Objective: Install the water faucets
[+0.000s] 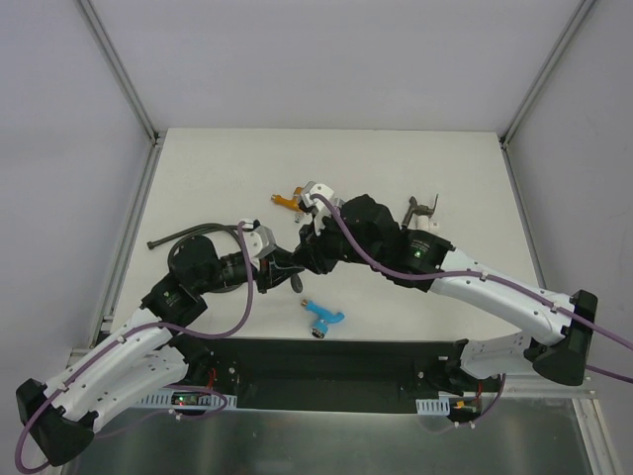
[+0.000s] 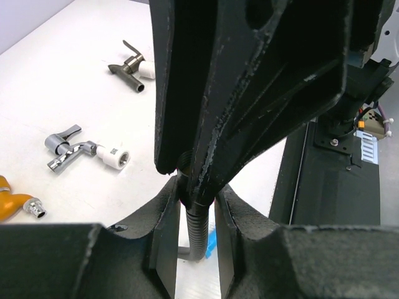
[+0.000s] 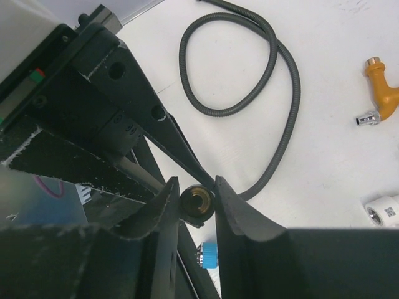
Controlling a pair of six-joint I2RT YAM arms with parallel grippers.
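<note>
The long dark hose point(image 1: 183, 236) lies at the left, and its end is lifted between both grippers. My left gripper point(image 1: 293, 265) is shut on the ribbed hose point(image 2: 198, 230) just behind its end. My right gripper point(image 1: 309, 251) is shut on the hose's end nut point(image 3: 198, 204), whose brass bore faces the right wrist camera. The orange-brass faucet point(image 1: 288, 202) and the chrome faucet point(image 2: 67, 146) lie behind the grippers. The grey-brown faucet point(image 1: 423, 209) lies at the right. The blue faucet point(image 1: 323, 318) lies near the front edge.
White straight fittings sit on the chrome faucet point(image 2: 113, 156) and the grey-brown faucet point(image 2: 147, 68). The hose loops on the table point(image 3: 274, 68) at the left. The table's front edge and a black rail point(image 1: 326, 351) lie just below the blue faucet.
</note>
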